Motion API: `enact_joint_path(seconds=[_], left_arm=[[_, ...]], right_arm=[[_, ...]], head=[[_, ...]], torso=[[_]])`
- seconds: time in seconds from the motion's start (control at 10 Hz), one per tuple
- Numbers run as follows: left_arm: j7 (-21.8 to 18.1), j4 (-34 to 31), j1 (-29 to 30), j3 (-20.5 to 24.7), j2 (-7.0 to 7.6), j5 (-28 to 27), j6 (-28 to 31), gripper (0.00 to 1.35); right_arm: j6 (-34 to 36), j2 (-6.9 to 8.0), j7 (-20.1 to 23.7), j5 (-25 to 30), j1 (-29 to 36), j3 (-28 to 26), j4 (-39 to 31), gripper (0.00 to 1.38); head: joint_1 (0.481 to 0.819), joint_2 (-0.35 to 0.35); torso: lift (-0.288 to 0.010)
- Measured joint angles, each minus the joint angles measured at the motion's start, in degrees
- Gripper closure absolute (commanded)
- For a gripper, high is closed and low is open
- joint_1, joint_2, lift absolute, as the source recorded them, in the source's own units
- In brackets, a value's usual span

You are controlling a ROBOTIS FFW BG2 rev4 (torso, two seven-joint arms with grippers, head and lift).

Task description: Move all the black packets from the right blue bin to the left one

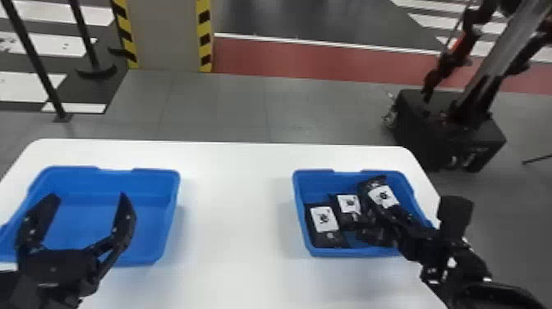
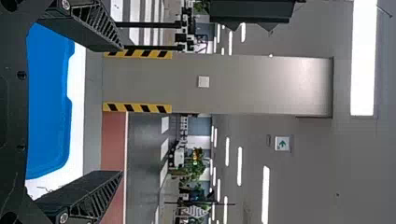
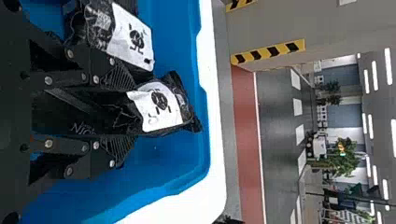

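Head view: black packets (image 1: 333, 241), dark-printed white labels (image 1: 324, 218).

Two blue rectangular plastic bins (image 1: 152, 185), three black glossy plastic packets with white labels in view (image 1: 324, 224), one white round-cornered table (image 1: 234, 205), two black two-fingered grippers (image 1: 90, 196), two slim black poles (image 1: 35, 59), one grey pillar (image 1: 168, 37)

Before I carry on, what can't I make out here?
- Held packet: near end, head view, behind the right gripper.
- Right bin: anything beneath the packets, head view, covered by them.
- Left bin: near-left corner, head view, behind the left gripper and cut by the edge.
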Motion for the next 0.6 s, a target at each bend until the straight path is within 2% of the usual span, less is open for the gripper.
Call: enact_joint_path(seconds=[0.3, 0.4, 0.5, 0.6], left_arm=[[0.0, 0.12, 0.04, 0.04, 0.0, -0.28, 0.27, 0.08], [0.02, 0.12, 0.04, 0.14, 0.0, -0.18, 0.39, 0.08], [0.08, 0.13, -0.03, 0.25, 0.0, 0.08, 0.59, 0.08], [0.09, 0.13, -0.24, 0.43, 0.0, 0.39, 0.8, 0.08]], right_arm=[[-2.39, 0.76, -0.18, -1.04, 4.96, 0.0, -7.55, 1.14], [-4.4, 0.9, 1.82, -1.48, 6.12, 0.03, -9.29, 1.14], [-7.69, 0.59, 7.79, -1.7, 5.37, 0.01, -7.79, 1.14], [-10.86, -0.35, 14.73, -1.75, 2.39, 0.04, -2.73, 1.14]], head=[[0.695, -0.132], [0.695, -0.119], [0.695, -0.106], [0.695, -0.078]], torso=[[-0.11], [-0.11], [-0.11], [-0.11]])
